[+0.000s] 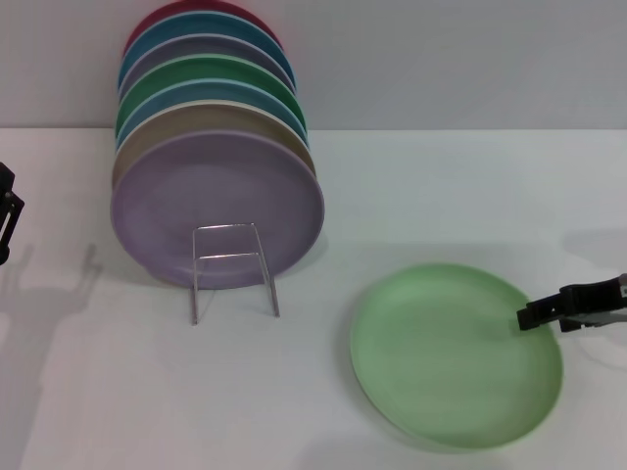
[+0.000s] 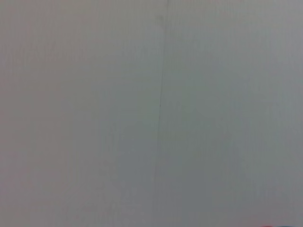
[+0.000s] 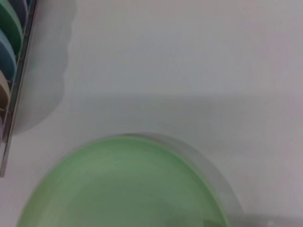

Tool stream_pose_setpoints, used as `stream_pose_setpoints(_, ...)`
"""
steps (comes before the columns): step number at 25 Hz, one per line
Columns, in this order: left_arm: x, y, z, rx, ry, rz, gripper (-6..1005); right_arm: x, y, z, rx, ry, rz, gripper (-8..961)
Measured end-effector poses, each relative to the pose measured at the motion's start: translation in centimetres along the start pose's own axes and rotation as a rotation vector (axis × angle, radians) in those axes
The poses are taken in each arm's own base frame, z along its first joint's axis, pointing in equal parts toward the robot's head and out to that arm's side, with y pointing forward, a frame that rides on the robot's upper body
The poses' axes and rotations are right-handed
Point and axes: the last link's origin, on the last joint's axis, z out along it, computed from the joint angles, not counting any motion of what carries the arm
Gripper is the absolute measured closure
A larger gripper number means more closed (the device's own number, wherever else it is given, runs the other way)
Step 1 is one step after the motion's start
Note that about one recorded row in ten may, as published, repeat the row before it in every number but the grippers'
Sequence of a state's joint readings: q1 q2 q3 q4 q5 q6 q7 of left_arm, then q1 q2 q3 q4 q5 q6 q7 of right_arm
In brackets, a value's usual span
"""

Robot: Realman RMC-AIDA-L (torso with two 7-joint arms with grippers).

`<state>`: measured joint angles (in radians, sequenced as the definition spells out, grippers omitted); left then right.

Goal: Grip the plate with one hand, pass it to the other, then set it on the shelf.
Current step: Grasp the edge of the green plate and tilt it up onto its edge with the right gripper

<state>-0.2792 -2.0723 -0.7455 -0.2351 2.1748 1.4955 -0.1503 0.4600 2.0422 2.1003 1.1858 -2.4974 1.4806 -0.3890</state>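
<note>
The pale mint-green plate [image 1: 456, 357] is at the front right of the white table, slightly tilted. My right gripper [image 1: 534, 314] reaches in from the right edge, and its black fingers are part open at the plate's right rim. The right wrist view shows the plate [image 3: 128, 189] close up. The wire shelf's upright front loop [image 1: 233, 266] stands left of the plate, and its side rail shows in the right wrist view [image 3: 19, 80]. My left gripper [image 1: 6, 211] is at the far left edge, mostly out of view. The left wrist view shows only a blank grey surface.
Several plates stand upright in the shelf, a lavender one [image 1: 216, 211] at the front, with tan, blue, darker green [image 1: 211, 78] and red ones behind. They also show in the right wrist view [image 3: 8, 28]. The white table [image 1: 441, 196] runs back to a grey wall.
</note>
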Motion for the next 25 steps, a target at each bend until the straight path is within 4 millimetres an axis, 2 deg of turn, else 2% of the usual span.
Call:
stream_pose_setpoints(16,0.0,0.0,-0.1,0.001,0.002,-0.003,214,0.2,-0.1,1.6,0.020,0.072,-0.016,328)
stream_pose_setpoints(25,0.0,-0.1,-0.2,0.002,0.003,0.000,217,0.3,-0.1,1.7,0.020,0.080,-0.010,646)
